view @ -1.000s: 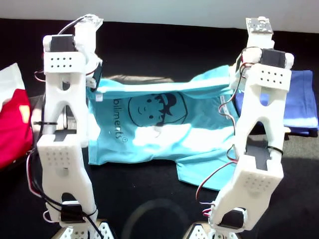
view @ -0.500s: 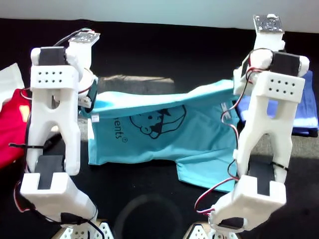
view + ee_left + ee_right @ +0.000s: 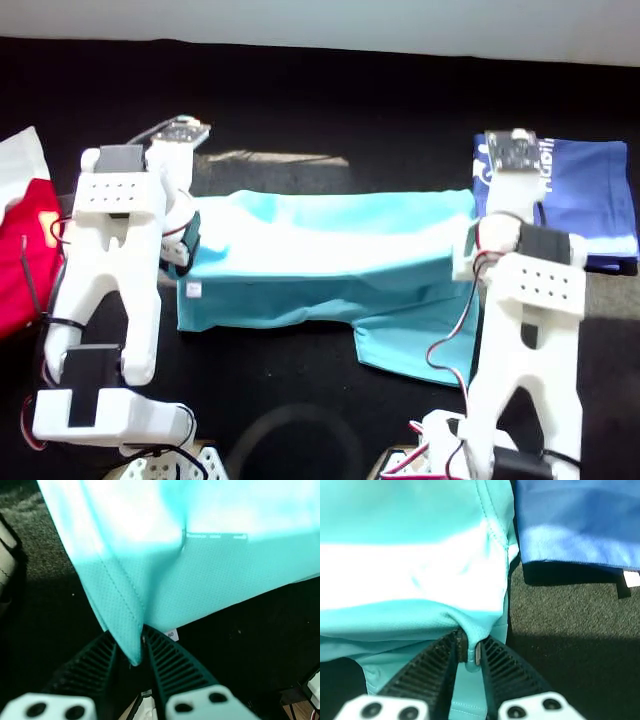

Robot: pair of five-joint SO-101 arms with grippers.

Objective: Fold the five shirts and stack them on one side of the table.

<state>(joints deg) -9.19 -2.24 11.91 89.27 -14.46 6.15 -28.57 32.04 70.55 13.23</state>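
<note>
A turquoise shirt [image 3: 330,262] lies across the middle of the black table, folded over on itself with a sleeve sticking out at the front right. My left gripper [image 3: 188,245] is at the shirt's left edge, shut on its hem; the left wrist view shows the ribbed fingers [image 3: 167,662] pinching the turquoise shirt [image 3: 200,570]. My right gripper [image 3: 468,250] is at the right edge, shut on the folded turquoise shirt [image 3: 415,565] in the right wrist view. A folded blue shirt [image 3: 590,205] lies at the right side.
A red shirt [image 3: 25,255] and a white one [image 3: 18,160] lie at the table's left edge. The blue shirt [image 3: 575,525] lies just beside my right gripper [image 3: 469,655]. Black table [image 3: 330,110] extends behind the shirt.
Both arms have swung forward and down, carrying the far edge of the turquoise shirt toward the front. The printed face is now covered by the fold.
</note>
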